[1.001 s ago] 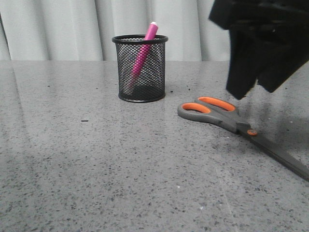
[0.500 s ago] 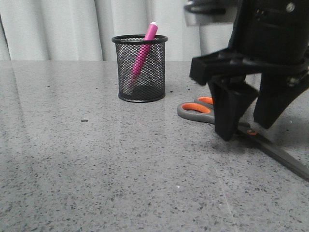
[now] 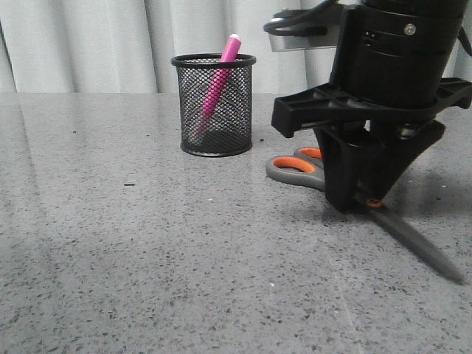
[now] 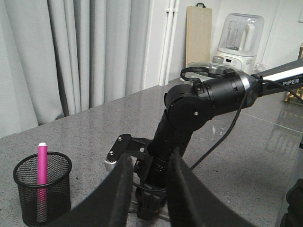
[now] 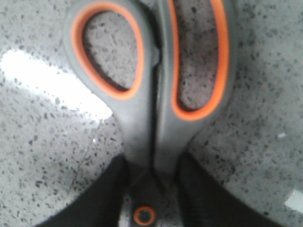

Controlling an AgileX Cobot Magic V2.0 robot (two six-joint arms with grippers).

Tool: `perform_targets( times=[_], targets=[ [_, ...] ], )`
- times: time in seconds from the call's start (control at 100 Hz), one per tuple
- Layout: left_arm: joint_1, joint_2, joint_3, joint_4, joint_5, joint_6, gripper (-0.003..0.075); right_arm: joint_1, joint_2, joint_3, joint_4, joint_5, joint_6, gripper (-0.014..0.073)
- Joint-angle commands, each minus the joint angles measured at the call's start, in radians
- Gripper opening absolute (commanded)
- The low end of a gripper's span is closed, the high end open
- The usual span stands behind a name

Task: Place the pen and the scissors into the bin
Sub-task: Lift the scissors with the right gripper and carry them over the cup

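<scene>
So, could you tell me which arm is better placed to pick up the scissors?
Right. Its gripper already straddles the scissors near the pivot, fingers on either side. The left gripper hangs above the table, apart from them.

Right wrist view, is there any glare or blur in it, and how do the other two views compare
Right wrist view: a white glare patch on the table beside the scissors, whose handles look soft. Front view: sharp, with a dark shadow under the right gripper. Left wrist view: evenly lit, the left gripper blurred.

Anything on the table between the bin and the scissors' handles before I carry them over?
Nothing: in the front view only bare speckled tabletop separates the bin from the scissors.
</scene>
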Motion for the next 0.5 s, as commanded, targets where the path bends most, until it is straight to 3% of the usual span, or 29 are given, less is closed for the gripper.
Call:
perform_targets(
  times=[0.0, 0.12, 0.32, 0.49],
  targets=[
    [-0.011, 0.005, -0.024, -0.041, -0.031, -0.01, 0.0148, 0.001, 0.026, 0.0, -0.056, 0.014, 0.001, 0.01],
    [-0.011, 0.005, -0.024, -0.041, -0.031, -0.01, 0.0148, 0.001, 0.04, 0.0, -0.072, 0.021, 0.001, -0.0075],
    [-0.011, 0.005, -0.024, -0.041, -0.019, -0.01, 0.0148, -0.001, -0.046, -0.037, -0.086, 0.032, 0.023, -0.0063],
    [-0.011, 0.003, -0.024, -0.041, -0.019, -0.01, 0.0148, -0.001, -0.202, -0.168, -0.088, 0.016, 0.046, -0.0063]
  ],
)
